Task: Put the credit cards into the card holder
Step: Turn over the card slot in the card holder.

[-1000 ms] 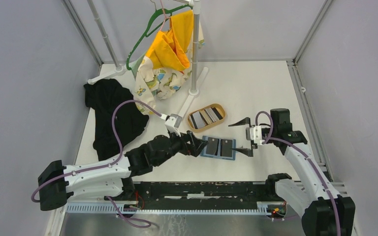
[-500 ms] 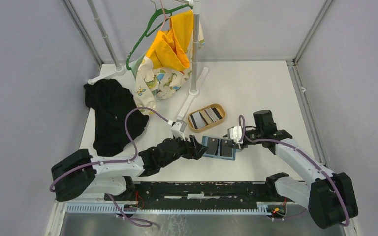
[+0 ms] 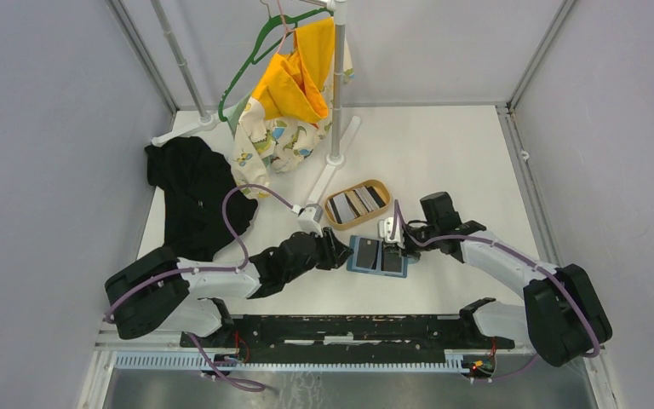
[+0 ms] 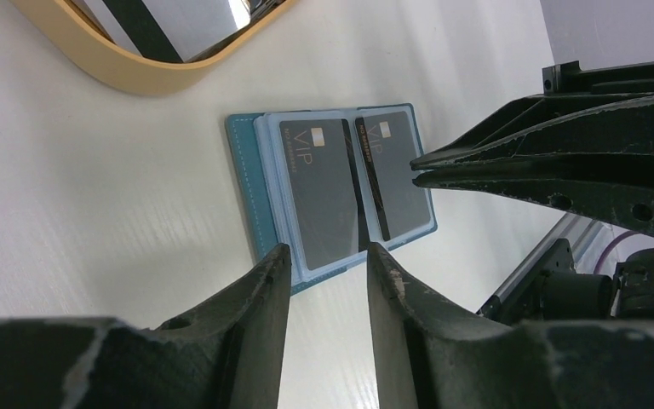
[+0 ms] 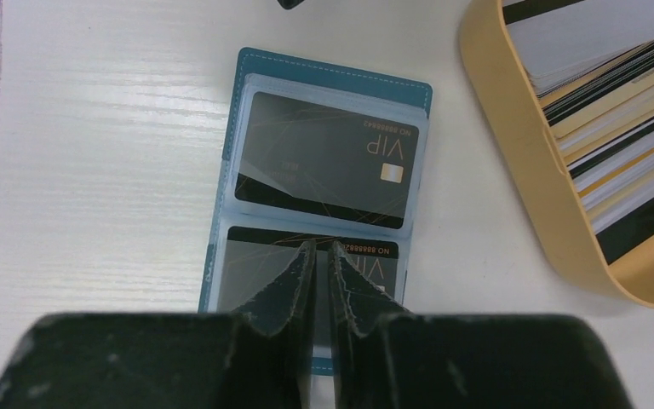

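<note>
at the middle of the table (image 3: 443, 153) you have the holder (image 3: 366, 256) lying open and flat, clear sleeves up, one dark vip card (image 5: 324, 162) showing in each half. seen from the top camera, the tray (image 5: 536, 170) sits just beside it at 11 o'clock, not touching, and the rest of the cards (image 3: 356, 202) lie fanned inside it, black, grey and white

your left gripper (image 3: 341, 253) reaches in from the holder's 9 o'clock. in its own camera the fingers (image 4: 260, 298) stand part way apart, flanking the short end of one half of the holder, and you cannot tell whether they press on it

your right gripper (image 3: 398, 246) comes in from 2 o'clock, low over the other half. its fingers (image 5: 289, 281) are drawn almost together, only a thin slit between them, tips over that half's card. you cannot tell whether anything thin is nipped in the slit

well off at 10 o'clock a black cloth (image 3: 196, 200) lies crumpled on the table, and at 12 o'clock a rack (image 3: 336, 102) carries a green hanger (image 3: 243, 77) and a yellow garment (image 3: 294, 81)
</note>
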You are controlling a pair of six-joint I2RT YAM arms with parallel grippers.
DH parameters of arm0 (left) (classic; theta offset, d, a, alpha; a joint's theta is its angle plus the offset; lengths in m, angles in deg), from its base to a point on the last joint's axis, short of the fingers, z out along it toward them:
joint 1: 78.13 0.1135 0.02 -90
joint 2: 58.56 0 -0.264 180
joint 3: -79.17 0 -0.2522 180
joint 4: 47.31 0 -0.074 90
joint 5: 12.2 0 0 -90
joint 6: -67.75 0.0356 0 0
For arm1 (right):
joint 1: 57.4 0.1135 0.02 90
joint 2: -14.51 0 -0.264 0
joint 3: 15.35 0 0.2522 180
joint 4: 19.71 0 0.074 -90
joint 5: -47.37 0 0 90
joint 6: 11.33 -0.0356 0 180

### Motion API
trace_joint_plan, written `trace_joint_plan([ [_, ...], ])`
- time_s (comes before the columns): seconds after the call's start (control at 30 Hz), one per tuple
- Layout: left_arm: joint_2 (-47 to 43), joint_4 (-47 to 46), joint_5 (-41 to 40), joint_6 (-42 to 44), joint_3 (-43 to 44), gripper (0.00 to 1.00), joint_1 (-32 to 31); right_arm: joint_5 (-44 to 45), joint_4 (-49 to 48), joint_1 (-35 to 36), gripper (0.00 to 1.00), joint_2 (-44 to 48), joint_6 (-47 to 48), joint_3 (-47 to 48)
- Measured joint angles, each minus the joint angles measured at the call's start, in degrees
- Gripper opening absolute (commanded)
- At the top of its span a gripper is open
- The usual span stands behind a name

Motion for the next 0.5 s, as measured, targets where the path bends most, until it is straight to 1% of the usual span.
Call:
trace_joint_plan([
  [0.13, 1.8, 0.2, -0.1, 0.0, 0.8, 0.44, 0.0, 2.8, -1.7, 2.6, 0.08, -2.9, -3.6, 0.6],
  [0.23, 3.5, 0.6, -0.1, 0.0, 1.8, 0.44, 0.0, 4.9, -2.3, 4.2, 0.08, -5.4, -6.4, 2.1],
  [0.4, 4.4, 1.4, -0.1, -0.1, 2.2, 0.51, 0.0, 7.5, -3.6, 5.9, 0.07, -8.5, -10.5, 4.2],
  [0.5, 4.9, 1.4, -0.1, -0.1, 2.3, 0.51, 0.0, 8.9, -3.6, 6.2, 0.07, -9.5, -11.9, 4.5],
])
